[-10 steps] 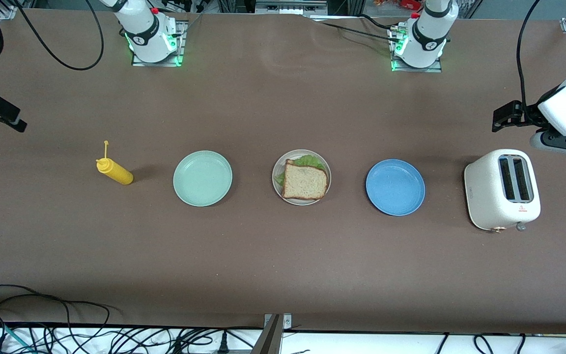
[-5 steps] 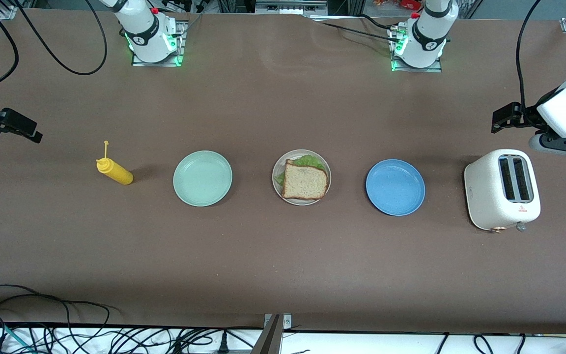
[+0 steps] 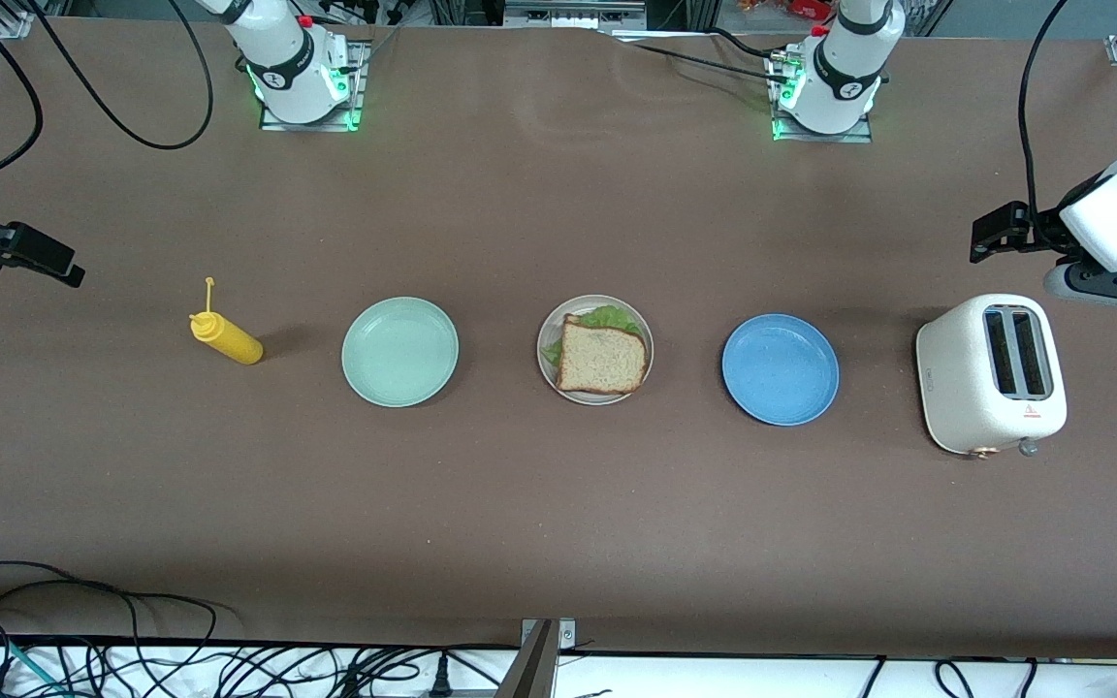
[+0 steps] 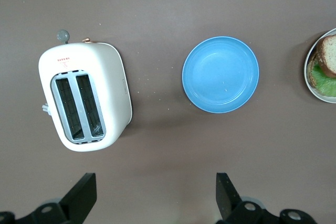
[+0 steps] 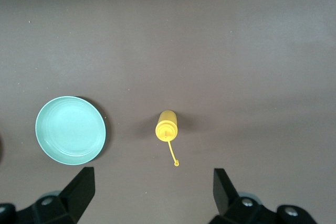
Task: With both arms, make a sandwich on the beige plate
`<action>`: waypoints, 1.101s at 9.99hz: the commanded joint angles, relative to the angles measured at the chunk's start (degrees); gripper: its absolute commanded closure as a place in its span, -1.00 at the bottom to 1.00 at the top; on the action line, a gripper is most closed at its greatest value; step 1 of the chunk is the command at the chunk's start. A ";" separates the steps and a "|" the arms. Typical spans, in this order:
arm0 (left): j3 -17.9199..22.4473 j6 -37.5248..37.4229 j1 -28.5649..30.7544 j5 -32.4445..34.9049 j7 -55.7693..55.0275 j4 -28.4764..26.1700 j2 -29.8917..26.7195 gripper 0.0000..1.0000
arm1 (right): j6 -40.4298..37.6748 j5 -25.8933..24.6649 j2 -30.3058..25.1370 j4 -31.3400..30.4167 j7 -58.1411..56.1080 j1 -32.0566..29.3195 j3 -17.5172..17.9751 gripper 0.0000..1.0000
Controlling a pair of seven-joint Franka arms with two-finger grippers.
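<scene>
The sandwich (image 3: 602,357), a toast slice on top with green lettuce showing under it, lies on the beige plate (image 3: 597,398) at the middle of the table. The left wrist view catches the sandwich (image 4: 328,59) and the plate's rim (image 4: 310,80) at its edge. My left gripper (image 3: 990,237) hangs open and empty over the left arm's end of the table, above bare table beside the toaster; the left gripper (image 4: 156,187) has its fingers spread wide. My right gripper (image 3: 45,260) hangs open and empty over the right arm's end; between its spread fingers the right gripper (image 5: 152,182) shows only tabletop.
A white two-slot toaster (image 3: 993,373) (image 4: 86,98) stands at the left arm's end. An empty blue plate (image 3: 780,368) (image 4: 220,74) lies between it and the sandwich. An empty mint green plate (image 3: 400,351) (image 5: 70,129) and a yellow squeeze bottle (image 3: 226,337) (image 5: 167,125) lie toward the right arm's end.
The right gripper has come a little inward over the table from its end, then held still. The left arm has stayed in place. Nothing on the table has moved.
</scene>
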 commanded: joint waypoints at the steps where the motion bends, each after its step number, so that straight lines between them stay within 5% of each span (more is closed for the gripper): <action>1: 0.09 -0.90 0.19 -0.49 1.19 1.71 0.73 -1.00 | 0.16 -0.87 -0.30 0.17 1.55 0.18 0.05 -1.00; 11: 0.09 -0.90 0.10 -0.49 1.19 1.62 0.73 -1.00 | 0.25 -0.61 0.22 0.52 2.17 0.36 0.32 -1.00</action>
